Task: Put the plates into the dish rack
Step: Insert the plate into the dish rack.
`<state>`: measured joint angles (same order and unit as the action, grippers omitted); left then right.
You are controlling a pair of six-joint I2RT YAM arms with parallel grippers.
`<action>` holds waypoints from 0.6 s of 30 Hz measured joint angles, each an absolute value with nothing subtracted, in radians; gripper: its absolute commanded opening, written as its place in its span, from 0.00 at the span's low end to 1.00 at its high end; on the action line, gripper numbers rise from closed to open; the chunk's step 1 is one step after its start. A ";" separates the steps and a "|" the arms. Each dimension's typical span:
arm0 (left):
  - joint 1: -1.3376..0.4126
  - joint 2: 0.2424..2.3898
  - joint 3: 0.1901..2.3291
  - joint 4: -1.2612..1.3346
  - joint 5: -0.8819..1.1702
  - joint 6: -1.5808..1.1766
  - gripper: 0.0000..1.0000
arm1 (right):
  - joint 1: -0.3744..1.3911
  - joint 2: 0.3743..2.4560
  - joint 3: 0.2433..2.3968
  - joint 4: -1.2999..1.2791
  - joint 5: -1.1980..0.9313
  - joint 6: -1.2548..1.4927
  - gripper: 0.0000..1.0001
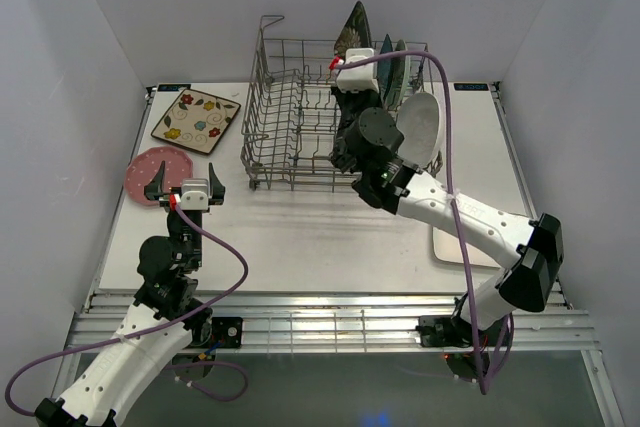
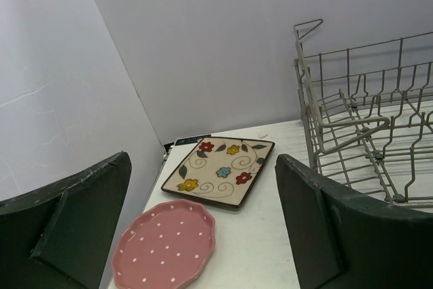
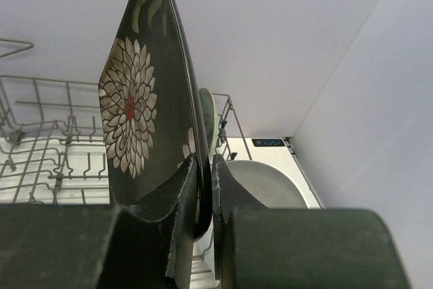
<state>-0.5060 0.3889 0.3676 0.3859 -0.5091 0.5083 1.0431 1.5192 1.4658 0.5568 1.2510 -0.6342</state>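
My right gripper [image 1: 352, 55] [image 3: 205, 160] is shut on the lower edge of the dark patterned square plate [image 1: 353, 25] [image 3: 142, 113], holding it upright on edge over the right part of the dish rack [image 1: 290, 117] [image 3: 40, 147]. A teal plate [image 1: 385, 67] and a mint-green plate [image 1: 401, 69] [image 3: 208, 116] stand in the rack just beyond it. My left gripper [image 1: 186, 187] [image 2: 203, 164] is open and holds nothing, near the pink dotted plate [image 1: 155, 173] [image 2: 166, 245]. The cream floral square plate [image 1: 196, 119] [image 2: 220, 170] lies flat behind it.
A white oval plate [image 1: 421, 127] [image 3: 267, 184] leans at the rack's right side. A white rectangular plate [image 1: 450, 244] lies flat on the table, partly under my right arm. The rack [image 2: 365, 126] stands to the right of my left gripper. White walls enclose the table.
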 measured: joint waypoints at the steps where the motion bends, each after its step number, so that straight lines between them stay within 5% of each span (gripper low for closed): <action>1: -0.506 0.389 0.368 0.386 -0.509 0.508 0.98 | 1.029 1.532 1.481 0.557 1.253 -0.636 0.08; 18: -0.506 0.389 0.368 0.386 -0.509 0.508 0.98 | 0.850 1.891 1.794 0.497 1.239 -0.652 0.08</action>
